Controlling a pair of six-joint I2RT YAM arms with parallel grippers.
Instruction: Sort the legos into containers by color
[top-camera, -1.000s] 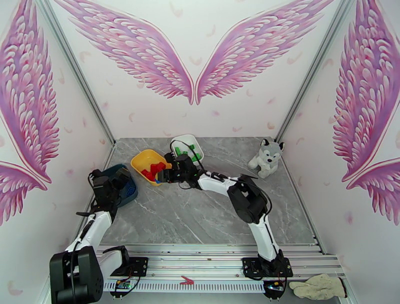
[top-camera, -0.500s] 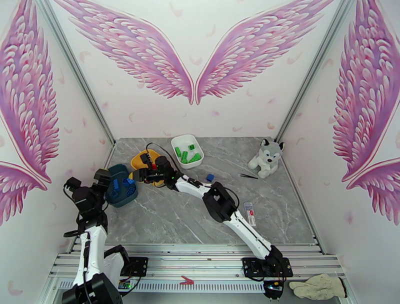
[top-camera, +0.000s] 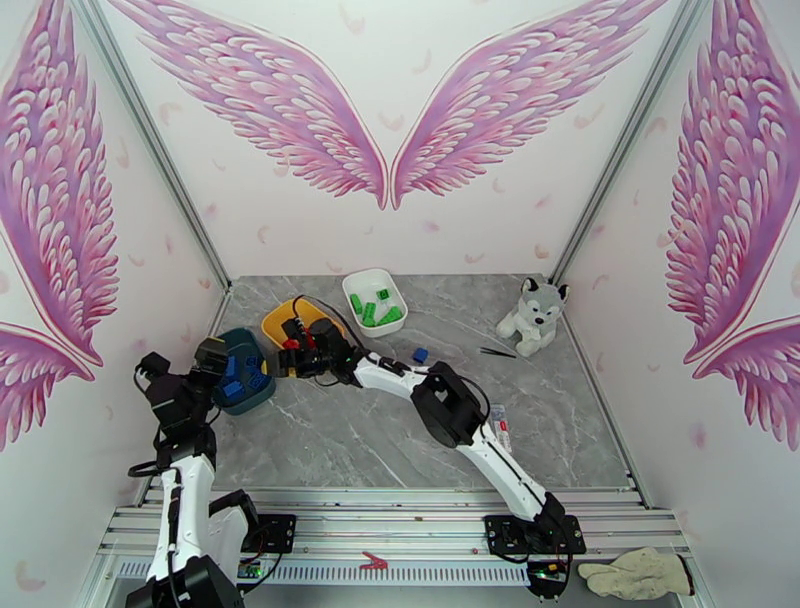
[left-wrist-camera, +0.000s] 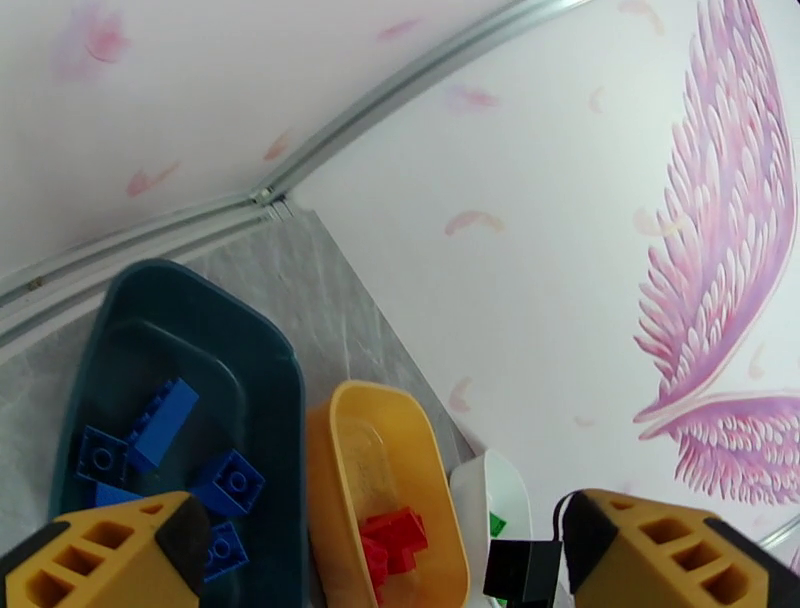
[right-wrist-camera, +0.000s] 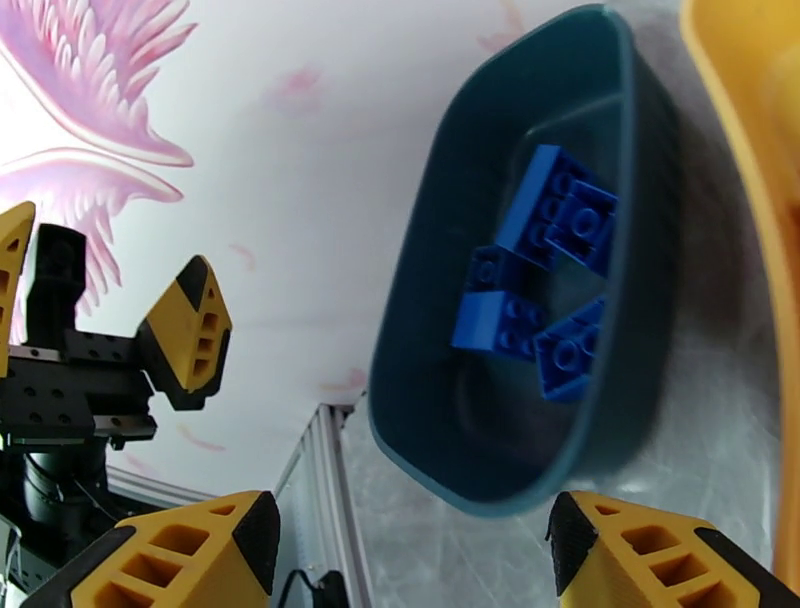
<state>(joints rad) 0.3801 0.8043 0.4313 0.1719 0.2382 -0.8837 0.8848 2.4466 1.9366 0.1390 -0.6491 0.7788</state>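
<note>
Your right pincer (right-wrist-camera: 410, 545) and left pincer (left-wrist-camera: 385, 545), both spread and empty, flank the teal dish (right-wrist-camera: 400, 330); a careless swing could clip it, spilling blue legos (right-wrist-camera: 497, 325).

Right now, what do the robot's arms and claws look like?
The left arm and right arm are white tubes with chunky black joints and thin black cables. The left gripper and right gripper each have two yellow fingers with black tips and hollow ribbed sides.
</note>
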